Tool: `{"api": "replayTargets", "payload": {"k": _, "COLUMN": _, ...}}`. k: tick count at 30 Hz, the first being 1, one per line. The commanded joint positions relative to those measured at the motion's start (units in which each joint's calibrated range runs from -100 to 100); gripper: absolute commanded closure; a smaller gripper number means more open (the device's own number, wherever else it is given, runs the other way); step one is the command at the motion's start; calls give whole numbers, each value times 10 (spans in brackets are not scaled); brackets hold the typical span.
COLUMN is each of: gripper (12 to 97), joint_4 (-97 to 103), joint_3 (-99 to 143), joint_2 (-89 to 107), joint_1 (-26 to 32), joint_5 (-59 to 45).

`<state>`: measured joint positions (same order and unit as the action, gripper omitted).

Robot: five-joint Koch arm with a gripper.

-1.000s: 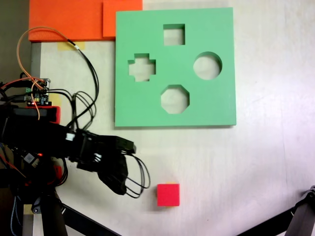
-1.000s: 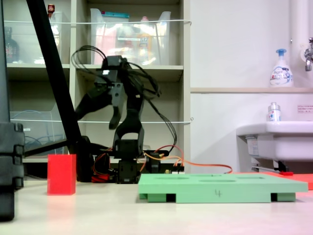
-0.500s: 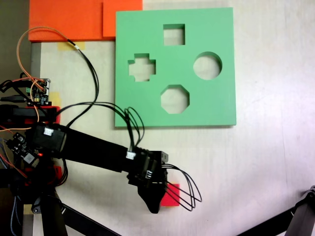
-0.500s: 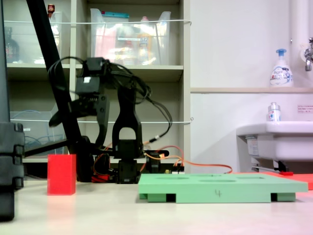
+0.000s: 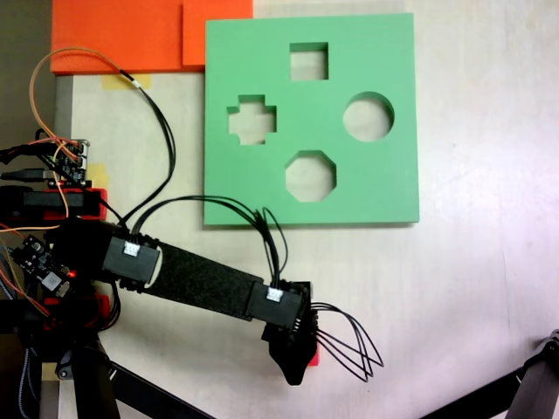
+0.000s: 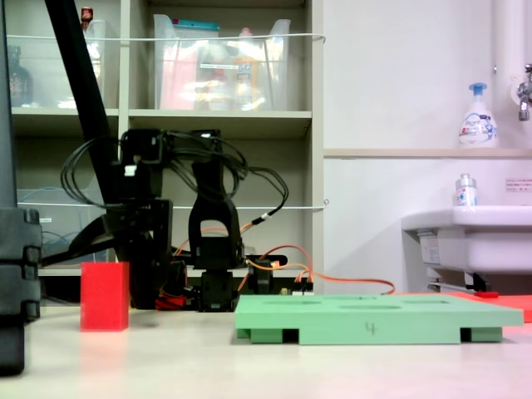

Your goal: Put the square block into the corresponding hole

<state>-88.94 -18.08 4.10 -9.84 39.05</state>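
Square block (image 6: 105,296), bright red: stands on the desk (image 5: 472,288) near its bottom edge in the top-down fixed view, a little right of centre. There it is almost wholly covered by the arm's head; a thin red sliver shows at (image 5: 314,354). In the low side-on fixed view it stands upright and in full sight, near the left edge of the desk.

Pincer (image 5: 297,371): black, over the block in the top-down fixed view, tip pointing toward the bottom edge. In the side-on fixed view it hangs low at (image 6: 148,295), just right of the block; touching or apart, cannot tell. Jaw gap is wide, not closed on the block.

Corresponding hole (image 5: 309,61): square cutout near the top edge of the green board (image 5: 393,175), well apart from the block. Cross cutout (image 5: 251,120), round cutout (image 5: 368,117) and octagonal cutout (image 5: 310,175) share the board.

Writing: a handwritten "4" (image 6: 370,328) on the board's front edge. Pump bottle (image 6: 478,118) on the ledge carries a label, too small to read.

Orange foam sheet (image 5: 122,35) lies at the top-left corner of the desk, touching the board.
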Motion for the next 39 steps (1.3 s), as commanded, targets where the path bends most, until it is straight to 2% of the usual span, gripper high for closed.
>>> {"api": "replayTargets", "payload": {"k": 1, "gripper": 265, "joint_4": 2, "joint_3": -35, "joint_2": -5, "joint_1": -4, "joint_5": -6}}
{"api": "replayTargets", "payload": {"k": 7, "gripper": 278, "joint_4": 21, "joint_3": -33, "joint_2": -40, "joint_1": -6, "joint_5": -9}}
{"api": "replayTargets", "payload": {"k": 9, "gripper": 371, "joint_4": 21, "joint_3": -30, "joint_2": -41, "joint_1": -8, "joint_5": -14}}
{"api": "replayTargets", "payload": {"k": 12, "gripper": 559, "joint_4": 21, "joint_3": -23, "joint_2": -52, "joint_1": -14, "joint_5": -14}}
{"api": "replayTargets", "payload": {"k": 14, "gripper": 623, "joint_4": 18, "joint_3": -22, "joint_2": -62, "joint_1": -16, "joint_5": -14}}
{"api": "replayTargets", "payload": {"k": 21, "gripper": 707, "joint_4": 14, "joint_3": 12, "joint_2": -63, "joint_1": -17, "joint_5": -4}}
{"api": "replayTargets", "payload": {"k": 24, "gripper": 768, "joint_4": 4, "joint_3": 13, "joint_2": -62, "joint_1": -17, "joint_5": -2}}
{"api": "replayTargets", "payload": {"k": 31, "gripper": 777, "joint_4": -29, "joint_3": 12, "joint_2": -24, "joint_1": -15, "joint_5": 12}}
{"api": "replayTargets", "payload": {"k": 39, "gripper": 777, "joint_4": -98, "joint_3": 12, "joint_2": 104, "joint_1": 4, "joint_5": 38}}
